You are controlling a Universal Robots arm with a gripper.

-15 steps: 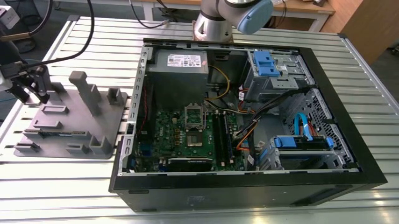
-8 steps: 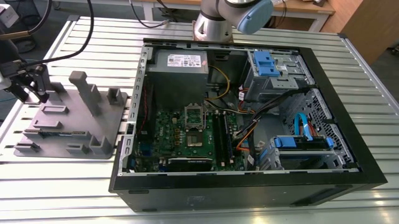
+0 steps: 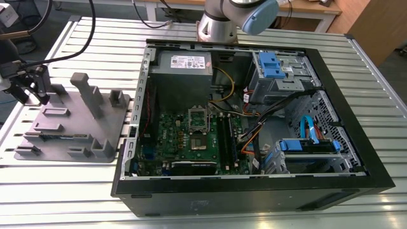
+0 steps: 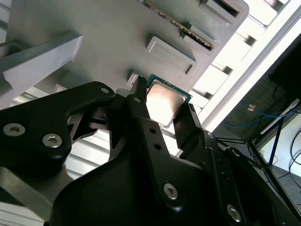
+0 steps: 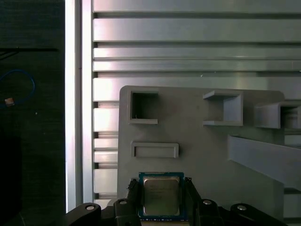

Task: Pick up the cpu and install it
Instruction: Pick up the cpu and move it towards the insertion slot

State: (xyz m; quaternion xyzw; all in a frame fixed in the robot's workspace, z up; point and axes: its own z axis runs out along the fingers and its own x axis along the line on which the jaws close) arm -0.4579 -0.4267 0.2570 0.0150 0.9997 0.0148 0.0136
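The cpu (image 5: 161, 197) is a small square chip with a shiny metal top and a green rim. It sits between the two black fingers of my gripper (image 5: 161, 186), which press against its opposite edges just over the grey plastic tray (image 5: 197, 141). In the second wrist view the cpu (image 4: 163, 102) shows the same way inside the gripper (image 4: 162, 101). In the exterior view the gripper (image 3: 30, 93) hangs over the tray's (image 3: 70, 138) far corner at the exterior view's left. The motherboard socket (image 3: 198, 142) lies inside the open computer case, its metal frame (image 3: 197, 118) flipped up.
The open black computer case (image 3: 254, 191) takes up the middle and right of the slatted metal table (image 3: 64, 191). Inside it are a grey power-supply box (image 3: 181, 67), blue drive bays (image 3: 270, 64) and loose cables (image 3: 254, 131). Tall grey posts (image 3: 89, 93) rise from the tray.
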